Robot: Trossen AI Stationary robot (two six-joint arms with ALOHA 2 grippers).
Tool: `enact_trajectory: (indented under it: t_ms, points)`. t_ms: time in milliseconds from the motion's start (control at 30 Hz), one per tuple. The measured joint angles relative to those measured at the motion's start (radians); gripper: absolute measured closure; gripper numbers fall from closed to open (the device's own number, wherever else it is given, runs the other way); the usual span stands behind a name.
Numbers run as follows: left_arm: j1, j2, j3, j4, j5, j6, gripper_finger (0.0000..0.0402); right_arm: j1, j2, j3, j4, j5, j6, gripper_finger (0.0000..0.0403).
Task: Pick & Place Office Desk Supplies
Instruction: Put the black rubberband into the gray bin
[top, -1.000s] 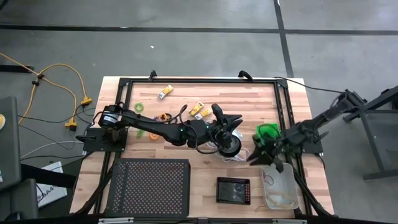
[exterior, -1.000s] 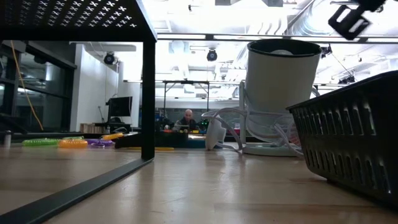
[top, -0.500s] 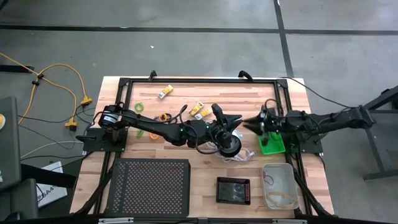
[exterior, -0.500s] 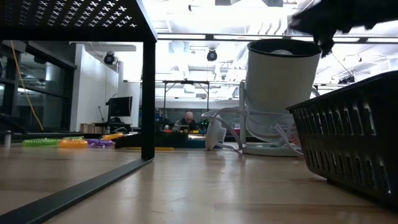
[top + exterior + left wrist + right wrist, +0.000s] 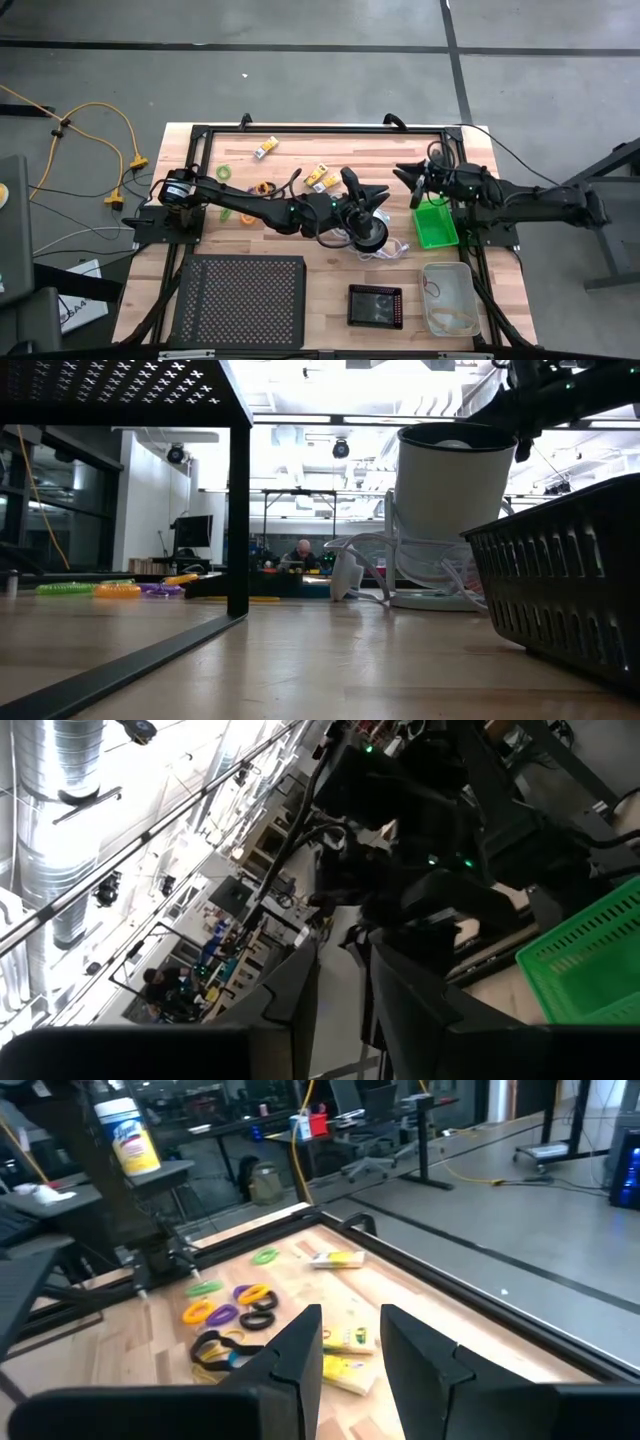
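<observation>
The desk supplies lie on the wooden table's far left. Yellow-and-white packs (image 5: 265,148) (image 5: 320,178) rest flat, with small coloured loops (image 5: 262,188) and a green loop (image 5: 222,172) beside them. The right wrist view shows packs (image 5: 345,1355) and loops (image 5: 225,1305) ahead. My right gripper (image 5: 403,172) (image 5: 350,1315) hovers over the table's far right, above the green tray (image 5: 435,225). It points toward the table's left and is open, holding nothing. My left gripper (image 5: 362,185) (image 5: 340,945) hangs open in the air over the middle, by the round white-and-black object (image 5: 368,235).
A clear tray (image 5: 447,297) with cords inside stands near right, and a small black tray (image 5: 375,305) sits beside it. A large black mesh stand (image 5: 240,298) fills the near left. The round object's white cord (image 5: 392,250) trails on the table. A black frame (image 5: 320,130) rims the table.
My right gripper has swung from over the near-right trays toward the table's far edge. It has turned about and now points level toward the table's left. My left arm has kept still.
</observation>
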Motion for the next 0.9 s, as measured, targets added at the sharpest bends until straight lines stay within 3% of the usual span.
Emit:
enact_trajectory:
  t_ms: [233, 367, 767, 900]
  points:
    - [0.000, 0.000, 0.000, -0.036, -0.005, -0.044, 0.0311, -0.006, 0.000, 0.000, 0.000, 0.000, 0.003, 0.0312]
    - [-0.003, -0.013, -0.001, -0.052, -0.066, -0.027, 0.0311, -0.006, 0.000, 0.000, 0.000, 0.000, 0.005, 0.0312]
    - [-0.032, -0.070, -0.001, -0.271, -0.086, -0.101, 0.0311, -0.006, 0.032, 0.000, -0.001, -0.005, 0.006, 0.0312]
    - [-0.038, -0.078, -0.001, -0.315, -0.144, -0.114, 0.0311, -0.006, 0.041, 0.000, 0.000, -0.005, 0.006, 0.0312]
